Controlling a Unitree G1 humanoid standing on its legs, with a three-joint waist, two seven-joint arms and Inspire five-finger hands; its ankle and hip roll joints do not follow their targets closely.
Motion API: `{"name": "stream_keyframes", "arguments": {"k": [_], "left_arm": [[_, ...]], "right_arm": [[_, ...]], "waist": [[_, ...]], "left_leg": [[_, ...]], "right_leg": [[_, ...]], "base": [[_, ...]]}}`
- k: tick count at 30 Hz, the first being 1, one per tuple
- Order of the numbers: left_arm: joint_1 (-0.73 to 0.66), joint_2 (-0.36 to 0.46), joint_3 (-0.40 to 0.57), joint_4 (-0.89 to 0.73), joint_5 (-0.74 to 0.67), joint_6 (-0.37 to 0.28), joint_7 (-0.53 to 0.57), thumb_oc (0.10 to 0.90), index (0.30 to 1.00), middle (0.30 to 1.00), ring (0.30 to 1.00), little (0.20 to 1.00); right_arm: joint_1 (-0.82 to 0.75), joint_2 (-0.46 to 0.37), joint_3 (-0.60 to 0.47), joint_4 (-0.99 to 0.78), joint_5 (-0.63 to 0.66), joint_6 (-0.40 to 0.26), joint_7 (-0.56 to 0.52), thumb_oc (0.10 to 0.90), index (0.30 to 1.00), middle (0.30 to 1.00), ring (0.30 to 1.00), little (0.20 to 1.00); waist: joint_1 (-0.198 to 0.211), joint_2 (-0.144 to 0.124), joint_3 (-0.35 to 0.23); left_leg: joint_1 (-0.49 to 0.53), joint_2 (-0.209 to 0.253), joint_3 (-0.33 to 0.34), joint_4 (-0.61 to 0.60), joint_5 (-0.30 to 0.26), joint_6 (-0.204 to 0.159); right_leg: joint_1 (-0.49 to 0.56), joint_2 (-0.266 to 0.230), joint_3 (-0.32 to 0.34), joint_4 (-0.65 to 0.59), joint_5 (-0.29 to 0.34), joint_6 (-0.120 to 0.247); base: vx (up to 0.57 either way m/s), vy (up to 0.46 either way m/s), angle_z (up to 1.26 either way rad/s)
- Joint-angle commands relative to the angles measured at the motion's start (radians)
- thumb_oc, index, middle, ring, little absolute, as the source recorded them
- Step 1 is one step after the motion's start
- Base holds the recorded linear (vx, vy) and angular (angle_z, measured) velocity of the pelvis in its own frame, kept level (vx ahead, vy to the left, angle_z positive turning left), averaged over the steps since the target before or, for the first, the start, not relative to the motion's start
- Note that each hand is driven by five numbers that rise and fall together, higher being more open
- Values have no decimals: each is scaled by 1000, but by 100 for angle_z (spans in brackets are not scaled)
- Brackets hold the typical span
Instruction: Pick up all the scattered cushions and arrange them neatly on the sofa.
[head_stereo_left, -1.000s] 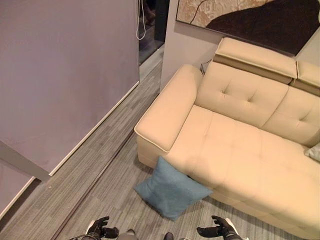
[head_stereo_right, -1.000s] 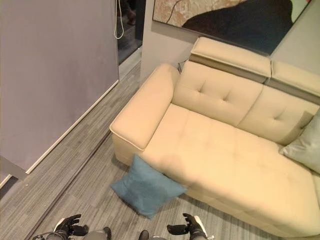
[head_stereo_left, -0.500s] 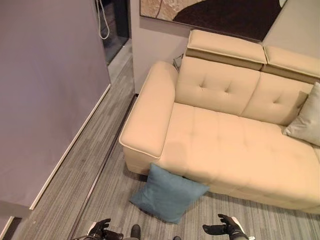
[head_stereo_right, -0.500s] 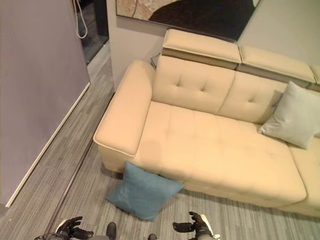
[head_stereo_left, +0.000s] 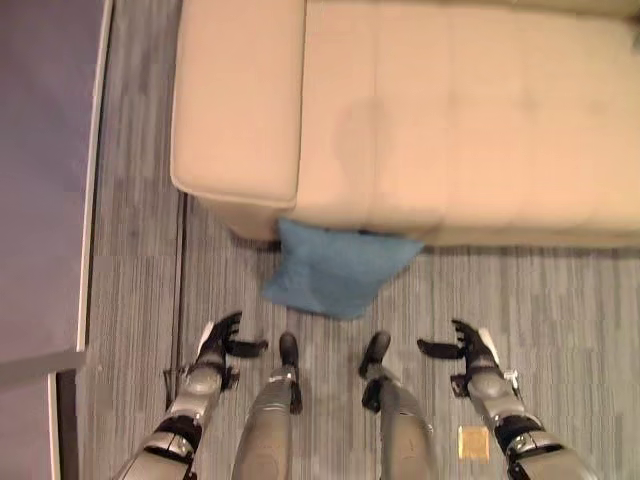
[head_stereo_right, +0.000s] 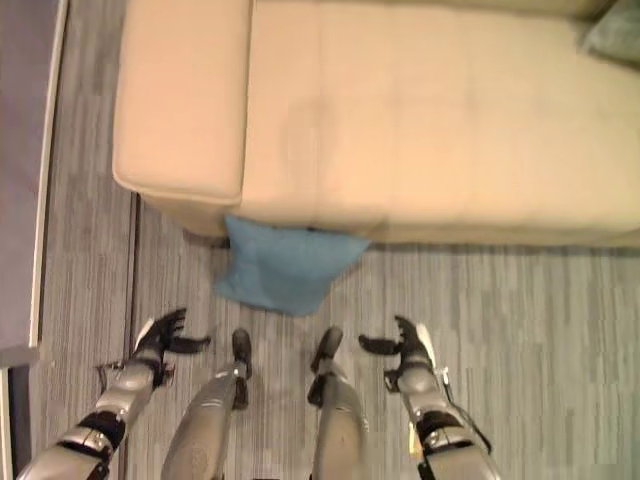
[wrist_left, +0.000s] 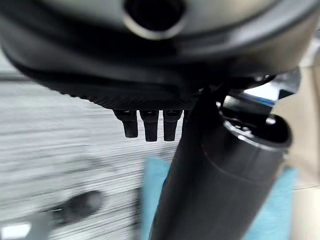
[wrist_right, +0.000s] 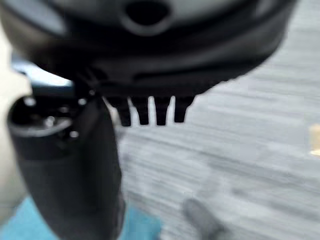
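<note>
A blue cushion (head_stereo_left: 338, 268) lies on the grey floor, leaning against the front of the beige sofa (head_stereo_left: 440, 120) just below its left armrest (head_stereo_left: 238, 100). My left hand (head_stereo_left: 219, 340) hangs open low over the floor, to the left of the cushion and nearer to me. On the other side my right hand (head_stereo_left: 468, 349) is open too, a little right of the cushion. Both hold nothing. A corner of a pale grey cushion (head_stereo_right: 612, 28) rests on the sofa seat at the far right. In the left wrist view the blue cushion (wrist_left: 155, 190) shows past the fingers (wrist_left: 146, 125).
A grey wall (head_stereo_left: 40, 170) with a white skirting runs along the left. A floor strip (head_stereo_left: 182, 270) runs beside the armrest. A small tan square (head_stereo_left: 473, 443) lies on the floor by my right arm. Striped grey floor extends to the right in front of the sofa.
The camera has tilted down and moved closer to the sofa, so the backrest and wall picture are out of view. Both hands now show more fully, spread either side of the blue cushion.
</note>
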Motion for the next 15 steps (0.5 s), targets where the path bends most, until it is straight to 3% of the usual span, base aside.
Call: {"name": "stream_keyframes", "arguments": {"k": [1,3,4,5,8,15], "left_arm": [[-1,39,22,-26,-86,-95,110,800,900,900,900,900],[-122,80,8,-38,-98,-116,156,800,900,900,900,900],[-126,81,8,-37,-98,-116,156,800,900,900,900,900],[-211,101,0,-40,-109,-126,178,800,900,900,900,900],[-323,130,-28,-42,-92,-137,226,800,900,900,900,900],[-480,131,-97,-57,-69,-140,266,800,900,900,900,900]], "right_arm": [[34,-15,19,-73,90,-61,-107,800,900,900,900,900],[-74,-42,4,-104,133,-89,-153,800,900,900,900,900],[-77,-43,4,-103,133,-88,-153,800,900,900,900,900],[-159,-54,-7,-121,175,-120,-184,800,900,900,900,900],[-253,-64,-10,-154,214,-172,-226,800,900,900,900,900],[-380,-55,7,-213,343,-255,-209,800,900,900,900,900]], "waist": [[-10,-11,-143],[-28,2,-126],[-28,1,-129],[-39,16,-128],[-54,32,-127],[-75,37,-123]], "left_leg": [[-61,-47,-56,10,-107,-31],[-199,-42,-63,25,-89,-39],[-207,-42,-63,28,-89,-39],[-311,-45,-70,29,-72,-44],[-433,-42,-72,32,-56,-49],[-597,-32,-78,31,-35,-54]], "right_leg": [[-45,-49,72,17,-72,105],[-190,-56,99,50,-67,105],[-198,-57,100,53,-68,104],[-306,-58,121,75,-68,103],[-445,-64,150,108,-68,106],[-630,-66,189,148,-61,121]], "base": [[-261,-17,12],[-158,-9,8],[-139,35,9],[-74,50,5],[-36,55,-4],[0,7,0]]}}
